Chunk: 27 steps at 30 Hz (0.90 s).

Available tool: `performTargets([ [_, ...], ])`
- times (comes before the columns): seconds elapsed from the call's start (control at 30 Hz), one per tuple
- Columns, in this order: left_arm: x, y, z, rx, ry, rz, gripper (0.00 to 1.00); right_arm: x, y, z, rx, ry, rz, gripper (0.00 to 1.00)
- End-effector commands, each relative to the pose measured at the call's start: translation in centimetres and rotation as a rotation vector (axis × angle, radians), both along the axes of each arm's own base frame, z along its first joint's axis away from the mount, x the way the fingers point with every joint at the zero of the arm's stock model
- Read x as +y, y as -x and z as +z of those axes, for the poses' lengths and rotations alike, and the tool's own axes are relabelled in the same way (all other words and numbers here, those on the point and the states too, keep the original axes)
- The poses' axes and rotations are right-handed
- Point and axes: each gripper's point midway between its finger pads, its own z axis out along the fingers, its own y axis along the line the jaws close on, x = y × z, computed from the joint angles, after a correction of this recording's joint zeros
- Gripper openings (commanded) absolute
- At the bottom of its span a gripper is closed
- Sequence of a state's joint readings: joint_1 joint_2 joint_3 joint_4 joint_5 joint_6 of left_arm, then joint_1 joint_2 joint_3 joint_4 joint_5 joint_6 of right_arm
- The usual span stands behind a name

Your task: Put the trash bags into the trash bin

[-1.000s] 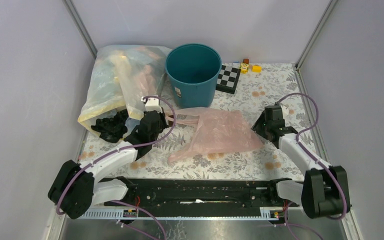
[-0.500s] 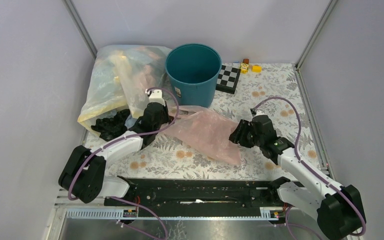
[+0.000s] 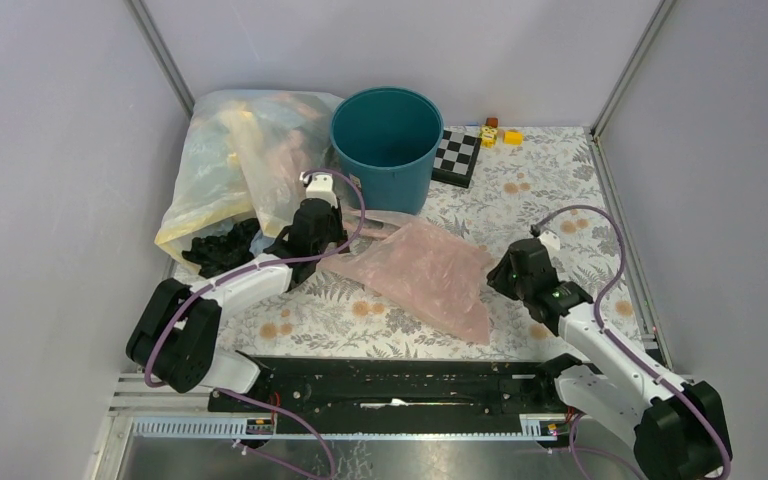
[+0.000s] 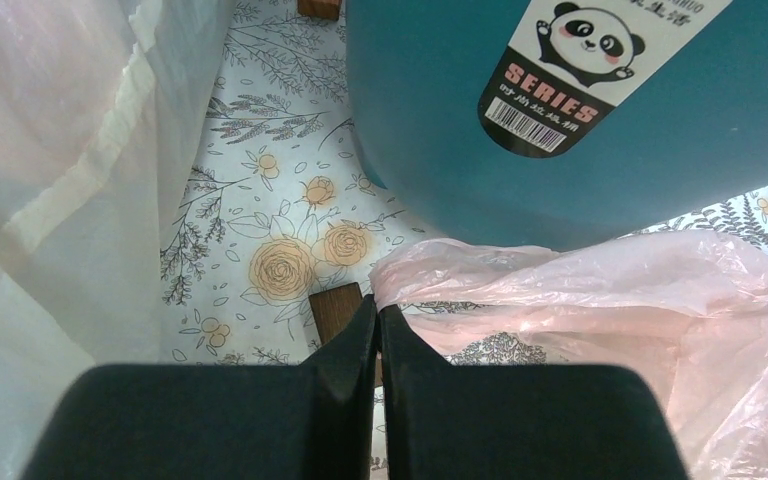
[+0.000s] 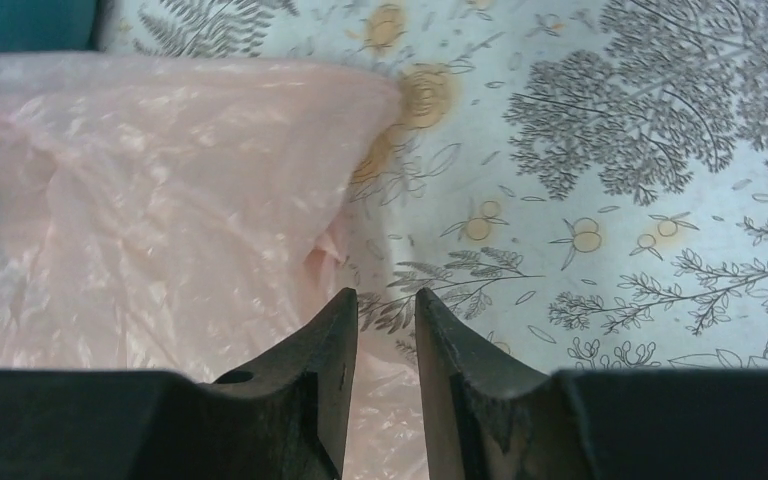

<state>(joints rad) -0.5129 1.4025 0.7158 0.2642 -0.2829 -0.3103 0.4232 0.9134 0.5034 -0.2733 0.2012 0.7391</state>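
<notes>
Pink trash bag | left end effector clamps it (arm outstretched) | right end effector slightly agape

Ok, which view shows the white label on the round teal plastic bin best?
The left wrist view: the white panda label on the round teal plastic bin is close, with its print legible. Top external shows the whole bin, but the label is too small to read. Right wrist shows just a teal corner.

I'm reading the white label on the trash bin now: a panda face, "SERIES" on a dark band, a barcode underneath. The characters along the top are cut off.
</notes>
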Motion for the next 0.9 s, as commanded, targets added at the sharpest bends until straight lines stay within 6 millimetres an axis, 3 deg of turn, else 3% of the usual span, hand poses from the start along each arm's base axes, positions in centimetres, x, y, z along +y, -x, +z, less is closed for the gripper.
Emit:
performTargets([
  [0.0, -0.7, -1.3, 2.3, -0.074, 0.025, -0.020, 0.00, -2.1, -1.3, -0.9, -0.025, -0.086, -0.193, 0.35],
  [0.13, -0.7, -1.3, 2.2, -0.073, 0.024, -0.024, 0.00, -1.4, -2.1, -1.2, -0.054, -0.250, -0.163, 0.32],
  [0.33, -0.8, -1.3, 2.0, -0.072, 0.023, -0.029, 0.00, 1.8, -2.6, -1.0, -0.077, -0.407, -0.007, 0.43],
  [0.63, -1.1, -1.1, 2.2, -0.073, 0.034, -0.044, 0.00, 4.3, -3.5, -0.7, -0.085, -0.578, 0.046, 0.49],
  [0.87, -1.1, -1.0, 2.2, -0.071, 0.031, -0.048, 0.00, 4.8, -4.2, 0.6, -0.156, -0.623, 0.065, 0.54],
])
